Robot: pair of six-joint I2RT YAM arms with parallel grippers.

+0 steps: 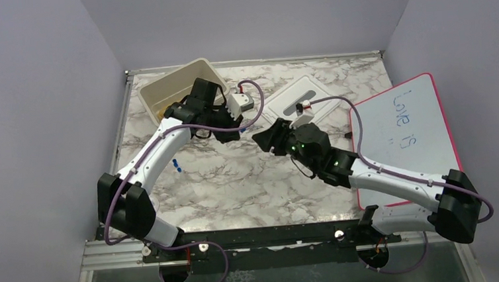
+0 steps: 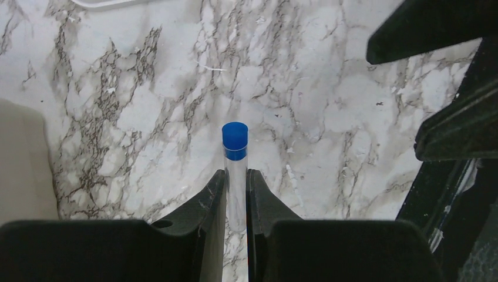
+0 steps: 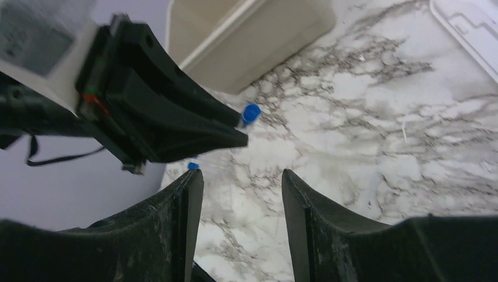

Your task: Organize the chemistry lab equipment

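Marble-patterned table (image 1: 236, 182), pale purple walls (image 1: 31, 96) on three sides.

Left pincer (image 2: 236, 175): fingers closed tight on a thin clear tube (image 2: 235, 160). They grip the tube just below the cap. Its blue cap (image 2: 235, 140) sticks out past the fingertips and points away from the wrist. No other contact seen on the tube. From above, this pincer hangs over bare table, just beside the near corner of the bin (image 1: 163, 87) and between the bin and the lid (image 1: 283, 104).

Right pincer (image 3: 242, 176): fingers spread wide, nothing between them. It faces the left pincer from the right, near but apart. Its own camera shows the left pincer's black fingers just ahead, with the blue cap poking out beyond them.

Further out: two small blue pieces lie loose on the marble beside the left forearm, well short of the bin. The right wrist view catches them too, low behind the left pincer; too small to say what they are.

Bin is beige, open-topped, at the far left corner of the table. What it holds is mostly hidden by the left arm. Lid is white and lies flat at far centre, apart from the bin. Whiteboard (image 1: 406, 137) has a red border and lies flat along the right side, with "Love is" written on it. The right arm reaches across its near corner.
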